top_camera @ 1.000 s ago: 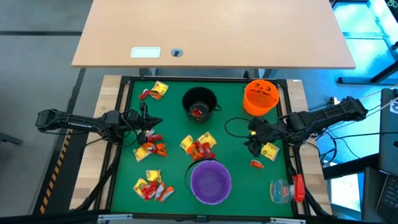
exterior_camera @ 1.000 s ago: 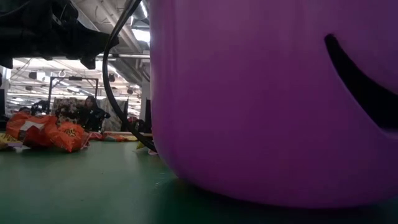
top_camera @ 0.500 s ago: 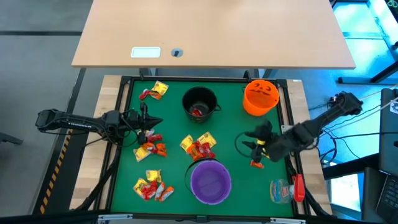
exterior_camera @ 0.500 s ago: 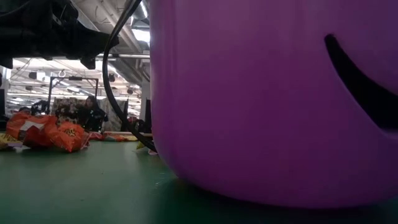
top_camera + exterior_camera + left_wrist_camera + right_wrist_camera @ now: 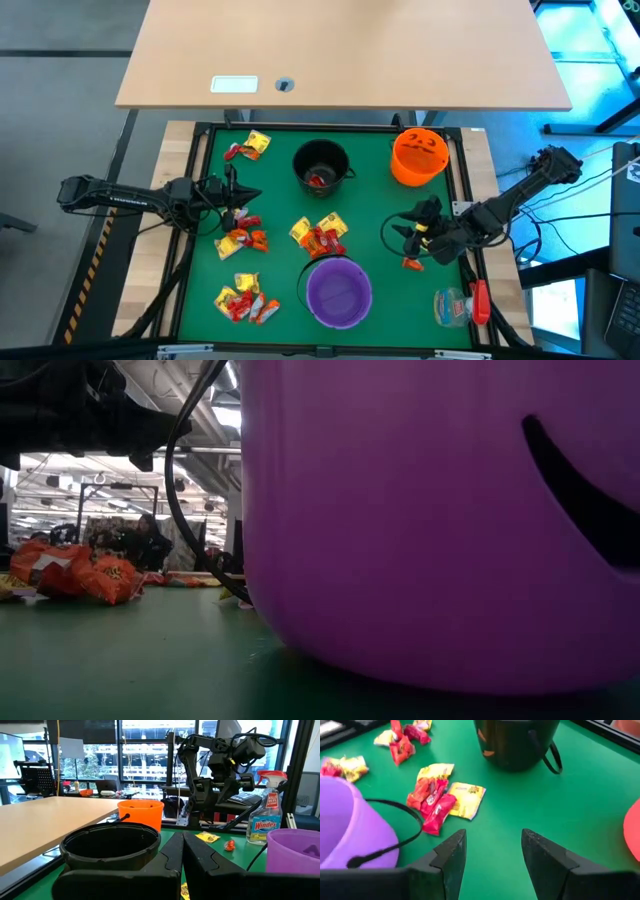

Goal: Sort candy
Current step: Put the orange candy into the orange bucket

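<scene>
The right end effector (image 5: 412, 236) has turned its wrist at 3 o'clock, fingers open and empty, facing the shiny yellow and red wrapped candy (image 5: 320, 236) beside the round purple plastic bucket (image 5: 339, 292), so a pickup looks next, while the left end effector (image 5: 243, 197) waits closed at 9 o'clock.

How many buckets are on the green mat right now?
3. The black bucket sits at the far middle, the orange bucket at the far right corner, and the purple bucket at the near middle. None appears hidden.

A robotics lab: large windows (image 5: 145, 750), equipment stands (image 5: 37, 772) and a bare workbench (image 5: 345, 50).
</scene>
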`<state>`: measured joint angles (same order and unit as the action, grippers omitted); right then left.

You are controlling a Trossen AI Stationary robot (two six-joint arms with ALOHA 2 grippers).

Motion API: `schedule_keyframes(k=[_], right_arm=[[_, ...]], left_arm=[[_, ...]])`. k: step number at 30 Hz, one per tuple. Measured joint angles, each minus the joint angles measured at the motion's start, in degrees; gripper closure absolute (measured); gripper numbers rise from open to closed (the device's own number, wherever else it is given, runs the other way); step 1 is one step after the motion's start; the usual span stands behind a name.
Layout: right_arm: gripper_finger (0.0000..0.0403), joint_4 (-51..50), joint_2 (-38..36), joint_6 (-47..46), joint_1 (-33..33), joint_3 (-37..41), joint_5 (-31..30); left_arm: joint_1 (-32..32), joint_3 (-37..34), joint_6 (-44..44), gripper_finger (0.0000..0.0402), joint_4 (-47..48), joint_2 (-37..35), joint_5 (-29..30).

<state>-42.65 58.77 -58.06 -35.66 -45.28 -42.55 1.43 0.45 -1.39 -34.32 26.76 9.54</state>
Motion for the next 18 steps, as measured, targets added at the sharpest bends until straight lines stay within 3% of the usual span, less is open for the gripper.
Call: schedule_keyframes(k=[18], right_arm=[[0.0217, 0.6, -3.5, 0.0, 0.0, 0.0, 3.0]], left_arm=[[0.0, 0.0, 0.4, 0.0401, 0.0, 0.0, -1.5]])
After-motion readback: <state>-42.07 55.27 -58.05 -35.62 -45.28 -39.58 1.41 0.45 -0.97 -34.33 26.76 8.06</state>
